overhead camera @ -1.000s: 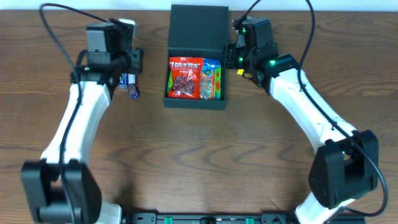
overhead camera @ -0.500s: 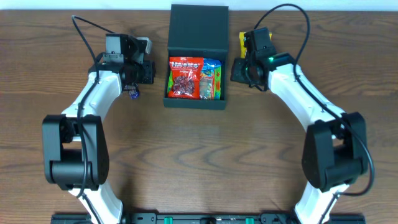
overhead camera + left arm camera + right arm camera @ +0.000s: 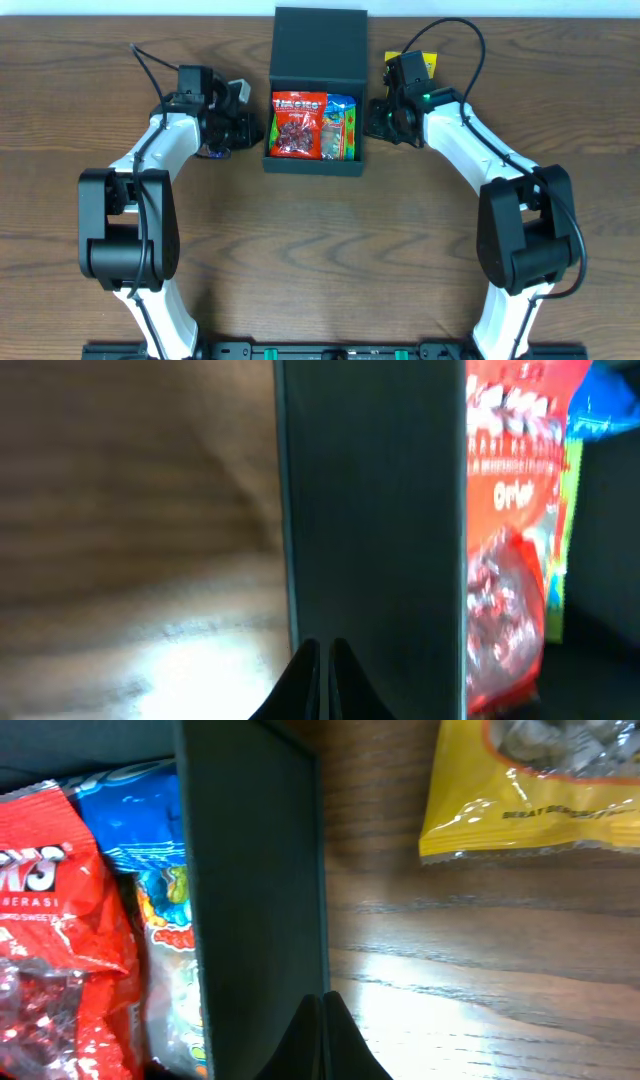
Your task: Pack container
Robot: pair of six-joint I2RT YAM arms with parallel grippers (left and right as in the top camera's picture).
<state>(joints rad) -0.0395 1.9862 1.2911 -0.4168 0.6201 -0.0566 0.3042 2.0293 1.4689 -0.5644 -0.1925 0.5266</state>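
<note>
On the wood table (image 3: 320, 260) the open box (image 3: 320, 45) sits at the back. Left gripper (image 3: 320, 656) and right gripper (image 3: 325, 1016) sit beside it, pinched shut, empty. Probably best to open wide before grabbing the yellow bag (image 3: 530, 790)

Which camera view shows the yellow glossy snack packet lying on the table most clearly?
The right wrist view: the yellow glossy snack packet lies large at the upper right, print visible, top edge cut off. Overhead shows only a small corner of it behind the right arm. The left wrist view misses it.
</note>
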